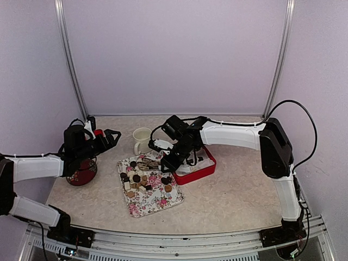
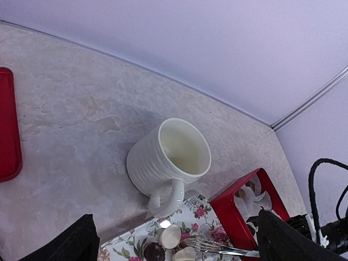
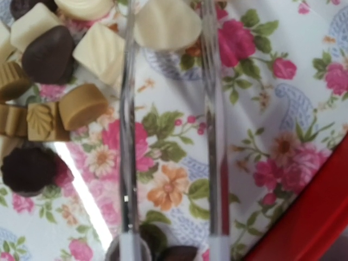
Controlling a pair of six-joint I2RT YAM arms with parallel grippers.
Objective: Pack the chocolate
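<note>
Brown, tan and cream: that's the chocolate, a loose heap of bite-size pieces on the left half of a flowered tray at the middle of the table; none shows in the red box that sits against the tray's right edge; white paper liners are all that shows inside it. Up close from the right wrist the pieces are glossy and moulded; a dark rounded one, a ribbed cream square, a plain tan disc, a tan square stamped with a shell, a dark fluted round. The right gripper hangs over the tray's far right corner, and a pair of metal tongs runs out from it; the two arms stand apart, with a cream shell-shaped piece lying between them near the tips; whether they touch it I cannot tell, nor can I see how the gripper's own fingers sit. Over on the left, the left gripper is up off the table with its jaws spread wide and nothing between them, pointing toward the white mug, which stands upright just beyond the tray's far edge; a dark red bowl sits under that arm.
</note>
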